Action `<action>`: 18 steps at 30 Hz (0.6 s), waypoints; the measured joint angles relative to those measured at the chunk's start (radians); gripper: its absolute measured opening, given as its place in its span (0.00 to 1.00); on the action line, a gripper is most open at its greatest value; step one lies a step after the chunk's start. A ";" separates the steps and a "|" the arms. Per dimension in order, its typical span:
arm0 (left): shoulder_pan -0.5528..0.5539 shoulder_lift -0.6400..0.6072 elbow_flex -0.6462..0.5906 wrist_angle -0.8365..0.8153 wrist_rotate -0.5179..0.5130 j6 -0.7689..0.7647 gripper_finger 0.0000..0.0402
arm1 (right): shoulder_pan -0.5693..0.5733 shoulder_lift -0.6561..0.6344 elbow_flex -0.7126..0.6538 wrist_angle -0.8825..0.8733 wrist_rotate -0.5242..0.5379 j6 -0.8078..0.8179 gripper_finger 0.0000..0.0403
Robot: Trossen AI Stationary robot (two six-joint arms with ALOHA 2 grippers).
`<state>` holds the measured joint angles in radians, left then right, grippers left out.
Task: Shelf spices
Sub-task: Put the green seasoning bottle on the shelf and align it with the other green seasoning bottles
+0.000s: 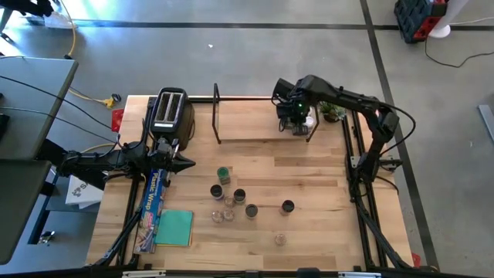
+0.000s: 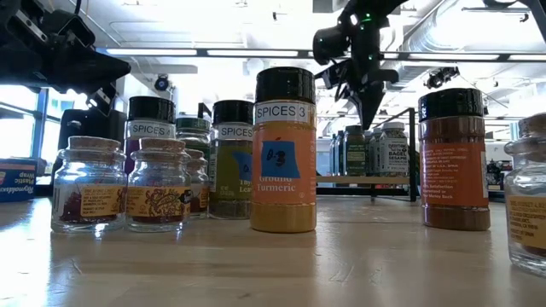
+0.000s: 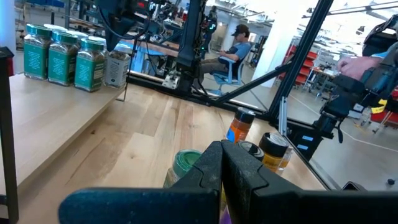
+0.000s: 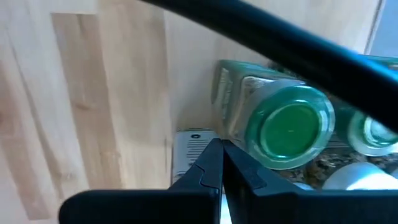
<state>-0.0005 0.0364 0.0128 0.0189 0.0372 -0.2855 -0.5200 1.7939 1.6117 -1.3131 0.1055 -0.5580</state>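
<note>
The right pincer, clenched and empty, hangs over the jars already on the shelf's right end, while the loose spices stand upright mid-table, nearer the clenched left pincer than the right one.

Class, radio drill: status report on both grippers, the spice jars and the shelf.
Right gripper shut, empty, above shelf by shelved jars. Left gripper shut, idle near toaster. Loose jars wait mid-table. Nothing blocking.
</note>
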 joint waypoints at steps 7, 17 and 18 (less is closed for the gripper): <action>0.000 0.000 0.000 0.000 0.000 0.000 0.00 | -0.001 0.000 -0.001 0.040 0.054 0.016 0.00; 0.000 0.000 0.000 0.000 0.000 0.000 0.00 | 0.040 -0.012 0.056 -0.046 0.046 0.135 0.00; 0.000 0.000 0.000 0.000 0.000 0.000 0.00 | 0.056 -0.018 0.069 -0.050 0.034 0.148 0.00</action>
<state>-0.0006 0.0364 0.0124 0.0189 0.0372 -0.2855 -0.4643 1.7754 1.6803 -1.3634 0.1391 -0.4104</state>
